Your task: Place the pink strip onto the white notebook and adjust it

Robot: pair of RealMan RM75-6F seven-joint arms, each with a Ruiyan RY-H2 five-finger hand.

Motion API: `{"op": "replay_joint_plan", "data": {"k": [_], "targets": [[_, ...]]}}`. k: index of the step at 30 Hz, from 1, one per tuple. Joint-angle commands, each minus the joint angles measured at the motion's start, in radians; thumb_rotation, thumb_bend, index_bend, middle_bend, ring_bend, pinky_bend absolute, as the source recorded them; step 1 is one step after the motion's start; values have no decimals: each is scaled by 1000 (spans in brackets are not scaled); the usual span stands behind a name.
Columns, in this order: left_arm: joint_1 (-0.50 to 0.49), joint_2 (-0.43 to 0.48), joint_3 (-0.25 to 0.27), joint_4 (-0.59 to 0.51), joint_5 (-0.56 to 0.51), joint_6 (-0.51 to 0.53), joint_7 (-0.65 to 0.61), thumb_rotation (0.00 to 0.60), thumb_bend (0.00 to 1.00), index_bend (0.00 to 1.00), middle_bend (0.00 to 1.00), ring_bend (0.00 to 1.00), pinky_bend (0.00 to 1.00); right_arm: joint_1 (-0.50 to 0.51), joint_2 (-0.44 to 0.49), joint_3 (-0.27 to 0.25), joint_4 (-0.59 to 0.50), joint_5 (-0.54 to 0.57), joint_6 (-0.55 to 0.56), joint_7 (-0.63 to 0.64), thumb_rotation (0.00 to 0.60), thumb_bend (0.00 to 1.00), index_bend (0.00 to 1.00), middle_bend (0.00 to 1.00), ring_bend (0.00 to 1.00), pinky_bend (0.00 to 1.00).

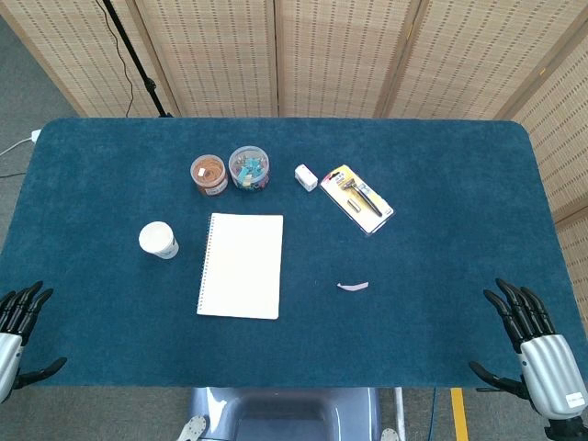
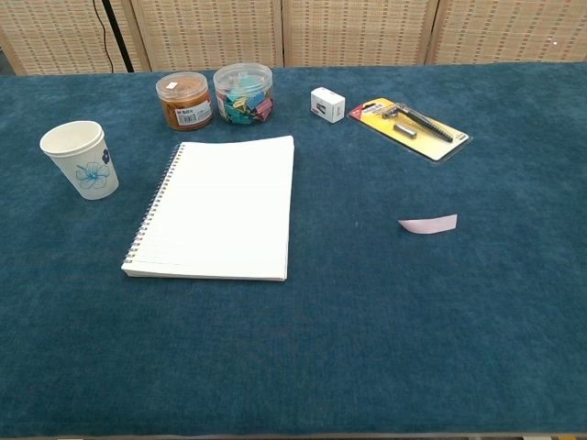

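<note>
Head view gives us the pink strip [image 1: 353, 286] lying flat on the blue counter [image 1: 441, 202] – right of the white notebook [image 1: 241, 265], well apart from it. Our left robot hand [image 1: 20, 317] and right robot hand [image 1: 533, 344] hover at the near corners – fingers spread, holding nothing.

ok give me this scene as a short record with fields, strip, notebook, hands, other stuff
strip: small pink paper strip, flat on blue cloth table, right of notebook, apart from it
notebook: white spiral-bound notebook, closed, nothing on it
left hand: left hand at near table edge, fingers apart, empty
right hand: right hand at near edge, fingers apart, empty
other: white paper cup, two clear round tubs, white eraser, blister-packed tool
task state: not started
</note>
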Motion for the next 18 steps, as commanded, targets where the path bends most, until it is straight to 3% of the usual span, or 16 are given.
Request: {"op": "replay_joint_plan", "data": {"k": [1,10,14,18], "targets": [[0,1,0,0,-2,-1,-1,600,0,0,0,0,0,0,-1,1,0,2,0,-3,600,0,79,0,0,0],[8,1,3,-2,0,8,5,600,0,0,0,0,0,11,-29,2,6,19,-49,-78,600,0,89,0,0,0],[9,3,1,-6,-4,7,4,600,0,0,0,0,0,59,-63,5,15,29,-147,-114,600,0,110,0,0,0],[8,6,-2,-12,-10,6,2,600,0,0,0,0,0,134,-109,44,33,77,-265,-160,600,0,142,0,0,0]]}}
